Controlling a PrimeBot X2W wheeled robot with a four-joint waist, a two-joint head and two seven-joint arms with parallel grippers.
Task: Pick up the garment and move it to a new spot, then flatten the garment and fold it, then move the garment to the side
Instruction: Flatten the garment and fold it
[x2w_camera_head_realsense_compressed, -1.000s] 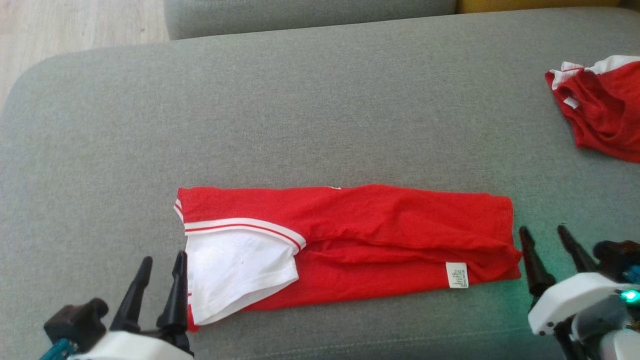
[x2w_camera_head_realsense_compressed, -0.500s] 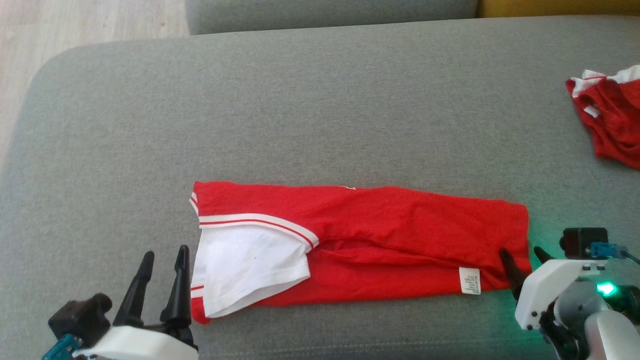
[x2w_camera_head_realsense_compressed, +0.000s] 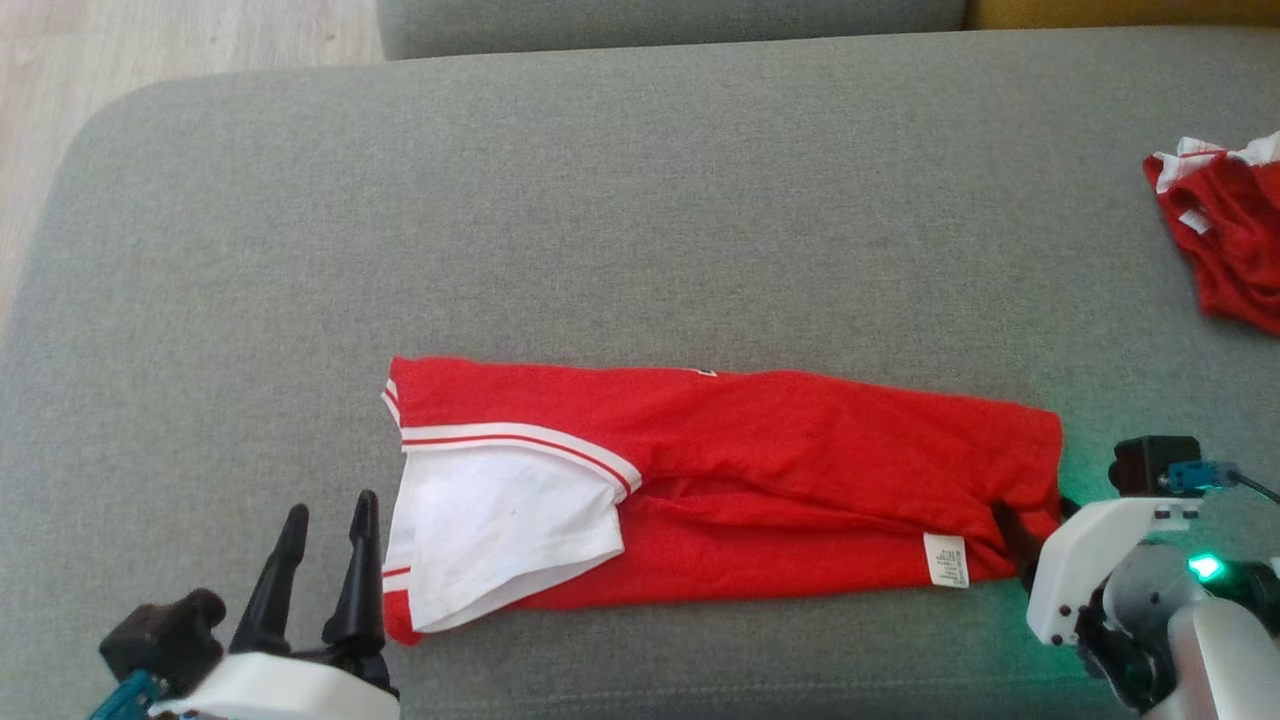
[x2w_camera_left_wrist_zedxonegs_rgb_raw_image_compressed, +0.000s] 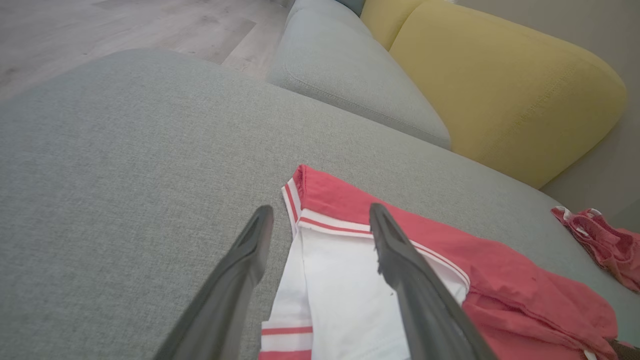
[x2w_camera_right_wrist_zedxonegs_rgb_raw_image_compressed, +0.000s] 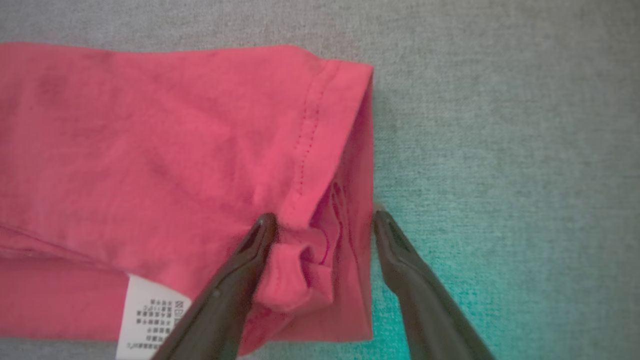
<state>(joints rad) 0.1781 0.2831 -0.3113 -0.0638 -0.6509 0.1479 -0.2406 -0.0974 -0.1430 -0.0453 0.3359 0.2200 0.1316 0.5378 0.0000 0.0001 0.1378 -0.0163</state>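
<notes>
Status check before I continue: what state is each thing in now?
Red garment: folded into a long strip, flat on the sofa seat.
Left gripper: open, at the garment's left end, holding nothing.
Right gripper: open, straddling the garment's bunched right corner.
Second red garment: crumpled, at the far right.

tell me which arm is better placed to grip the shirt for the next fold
Right, probably. The right gripper, open, straddles the bunched hem corner of the garment. The left gripper, also open, only hovers at the edge of the white sleeve.
</notes>
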